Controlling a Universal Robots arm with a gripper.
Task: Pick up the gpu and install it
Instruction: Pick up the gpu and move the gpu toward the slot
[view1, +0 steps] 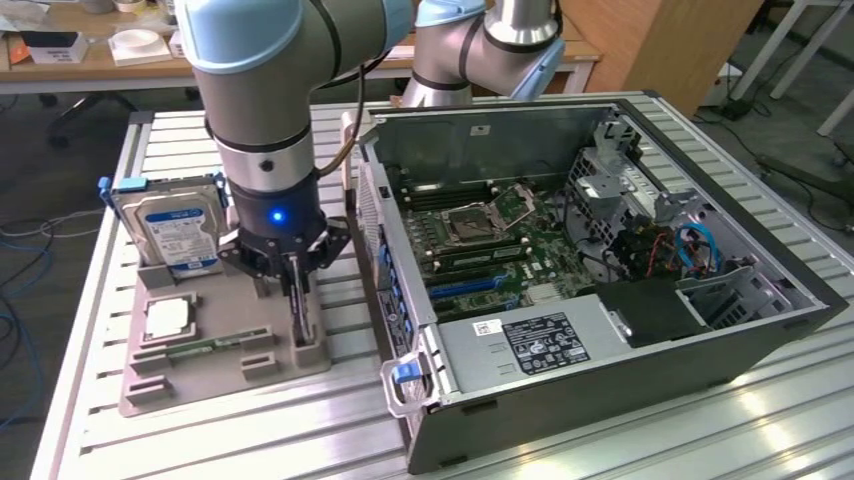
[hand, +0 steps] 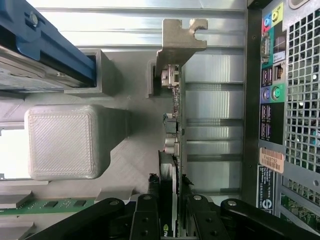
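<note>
Arm vertical, gripper (view1: 296, 292) low over the gray printed tray (view1: 200, 385). In the wrist view the gripper (hand: 170, 181) has its two black fingers (hand: 148, 210) on either side of the gpu (hand: 176, 145). One finger sits against each face of the card, pressed in with no gap visible on either side, so this is a pinch on the card's upper edge.

The gpu (view1: 307, 325) stands on edge directly beneath the gripper, upright, with its lower part down in the tray. I cannot tell whether it is seated in its slot or just clear of it. The silver end bracket (hand: 179, 42) is at the end of the card farthest from the fingers, with its hooked tab outward, next to a slotted post of the tray.

Around the tool:
- The hard drive (view1: 171, 228) with a blue label stands upright in the tray, just beside the gripper on the side away from the computer case (view1: 561, 420)
- A square silver chip (view1: 167, 318) and a memory stick (view1: 214, 345) lie flat in the tray on that same side, near the gripper
- The computer case lies open close on the gripper's other side, with the motherboard (view1: 494, 235) exposed
- In the wrist view the rear port panel (hand: 272, 100) runs alongside the card without touching it, with bare table slats (hand: 215, 125) between them
</note>
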